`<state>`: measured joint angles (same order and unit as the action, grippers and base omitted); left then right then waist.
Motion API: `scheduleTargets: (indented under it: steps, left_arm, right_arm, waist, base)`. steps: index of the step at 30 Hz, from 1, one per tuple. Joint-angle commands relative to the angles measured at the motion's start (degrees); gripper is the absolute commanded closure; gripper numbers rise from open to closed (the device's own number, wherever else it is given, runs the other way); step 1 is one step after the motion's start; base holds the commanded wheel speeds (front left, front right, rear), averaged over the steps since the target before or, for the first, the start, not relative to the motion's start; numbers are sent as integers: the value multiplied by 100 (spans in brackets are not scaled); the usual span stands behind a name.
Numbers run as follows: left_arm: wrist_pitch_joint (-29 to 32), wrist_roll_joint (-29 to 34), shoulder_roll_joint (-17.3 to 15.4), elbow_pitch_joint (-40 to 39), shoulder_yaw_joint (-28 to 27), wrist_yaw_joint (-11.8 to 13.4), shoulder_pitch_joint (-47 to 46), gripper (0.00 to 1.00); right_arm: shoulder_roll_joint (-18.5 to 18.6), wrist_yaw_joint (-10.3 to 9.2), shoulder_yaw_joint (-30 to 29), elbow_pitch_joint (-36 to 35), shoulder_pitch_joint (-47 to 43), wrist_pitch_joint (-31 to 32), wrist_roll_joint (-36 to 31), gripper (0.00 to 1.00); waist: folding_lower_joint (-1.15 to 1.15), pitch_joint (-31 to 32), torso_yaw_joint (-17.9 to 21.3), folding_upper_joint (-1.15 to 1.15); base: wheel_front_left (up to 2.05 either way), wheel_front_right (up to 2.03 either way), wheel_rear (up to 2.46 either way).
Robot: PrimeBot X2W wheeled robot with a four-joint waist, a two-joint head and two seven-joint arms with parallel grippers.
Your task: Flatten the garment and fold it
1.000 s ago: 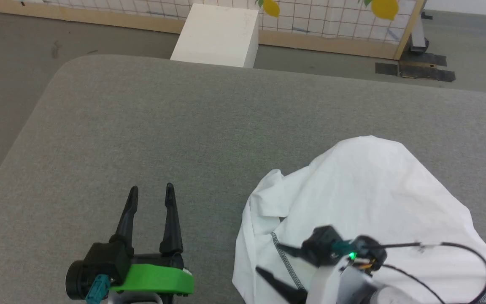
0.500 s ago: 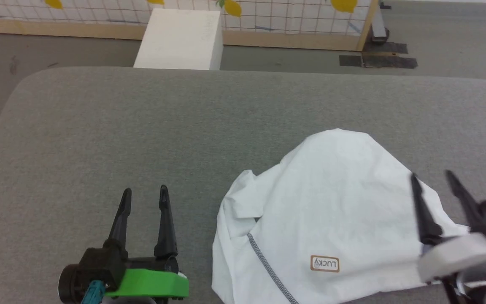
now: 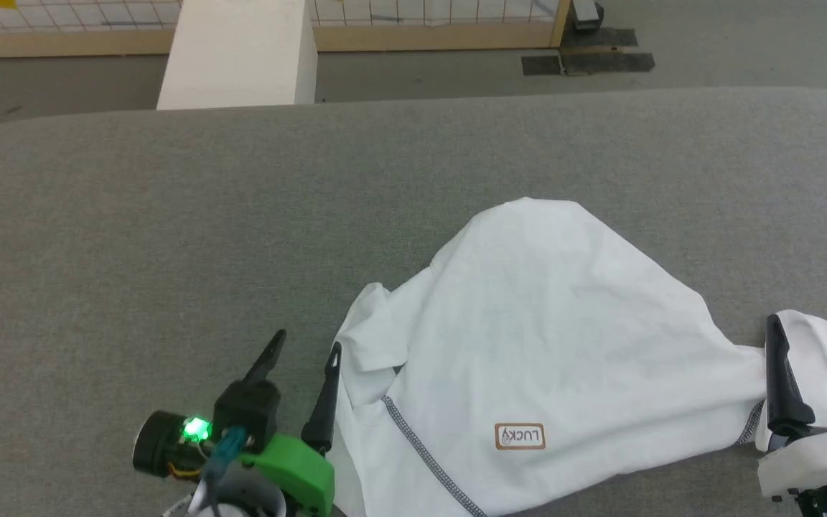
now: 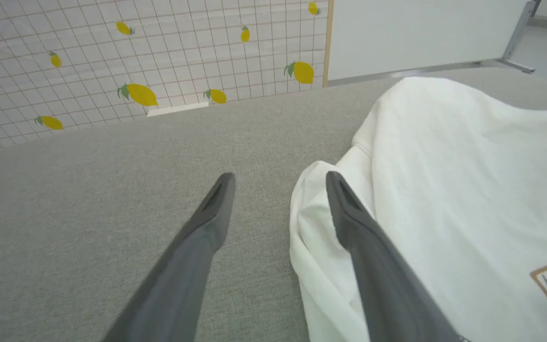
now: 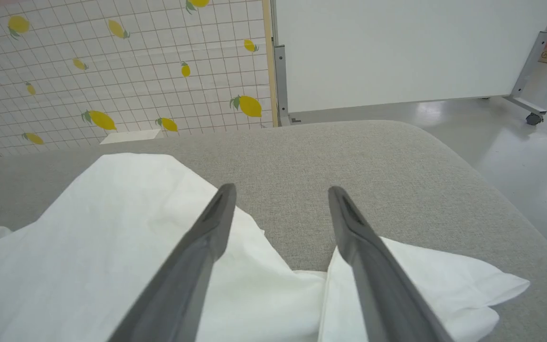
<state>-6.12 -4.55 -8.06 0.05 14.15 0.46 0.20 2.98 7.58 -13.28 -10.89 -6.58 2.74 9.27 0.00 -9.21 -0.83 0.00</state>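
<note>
1. White thin-fabric long-sleeved garment (image 3: 564,323): lies bunched in a mound on the near right part of the grey cloth-covered tabletop (image 3: 169,237), reaching the near edge.
2. Brown-bordered "LUCKY" patch (image 3: 520,436): faces up near the near edge, with a grey zigzag-stitched seam (image 3: 421,452) to its left.
3. Left gripper (image 3: 307,341): spread wide, grasps nothing, sits at the garment's left edge with one finger over the outermost fold; contact unclear.
4. Right gripper (image 3: 804,322): spread wide too, holds nothing, hovers over the garment's right end near the near right corner.
5. Rigid white box (image 3: 237,54): stands on the floor beyond the far edge.
</note>
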Motion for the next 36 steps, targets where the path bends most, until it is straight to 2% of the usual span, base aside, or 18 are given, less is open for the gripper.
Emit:
scheduleTargets:
  steps: [1, 5, 10, 16, 17, 18, 19, 22, 24, 30, 36]
  left_arm:
    - [325, 45, -115, 102, 51, -111, -203, 0]
    - [1098, 24, -264, 228, 131, -298, -488, 0]
    - [1965, -26, -369, 374, 206, -365, -572, 0]
    - [2354, -155, -319, 415, 296, -394, -519, 0]
    - [2385, -173, -315, 449, 335, -422, -529, 52]
    - [2389, -182, -313, 484, 367, -443, -545, 80]
    - [2405, -208, -305, 545, 405, -471, -562, 100]
    - [2284, -203, -294, 637, 434, -470, -676, 100]
    - [2070, -199, -252, 626, 353, -361, -785, 100]
    - [1143, -409, -51, 137, -335, 286, -968, 100]
    - [567, -615, 84, -750, -1195, 1081, -511, 100]
  right_arm:
    - [-9, -9, 17, -27, 127, -16, 74, 0]
    - [-10, -9, 74, -19, 157, 32, 157, 0]
    - [-10, -9, 159, 23, 187, 36, 221, 0]
    - [-10, -9, 209, 49, 253, 24, 257, 0]
    - [-10, -9, 210, 56, 259, 22, 262, 0]
    - [-10, -9, 211, 63, 262, 21, 265, 0]
    - [-10, -9, 215, 74, 266, 21, 267, 0]
    - [-10, -9, 230, 93, 278, 26, 271, 0]
    - [-10, -9, 228, 97, 290, 36, 268, 0]
    - [-10, -9, 175, 92, 240, 67, 227, 0]
    - [-10, -9, 135, 65, 134, 111, 215, 0]
  waist:
    - [0, -134, 68, 0]
    - [0, -281, 77, 0]
    - [0, -436, 103, 0]
    - [0, -536, 132, 0]
    - [0, -550, 129, 0]
    - [0, -559, 125, 0]
    - [0, -566, 122, 0]
    - [0, -564, 114, 0]
    - [0, -536, 96, 0]
    - [0, -349, -39, 0]
    - [0, -173, -235, 0]
  base:
    - [0, 0, 0]
    - [0, 0, 0]
    - [0, 0, 0]
    - [0, 0, 0]
    - [0, 0, 0]
    - [0, 0, 0]
    - [0, 0, 0]
    - [0, 0, 0]
    - [0, 0, 0]
    - [0, 0, 0]
    - [0, 0, 0]
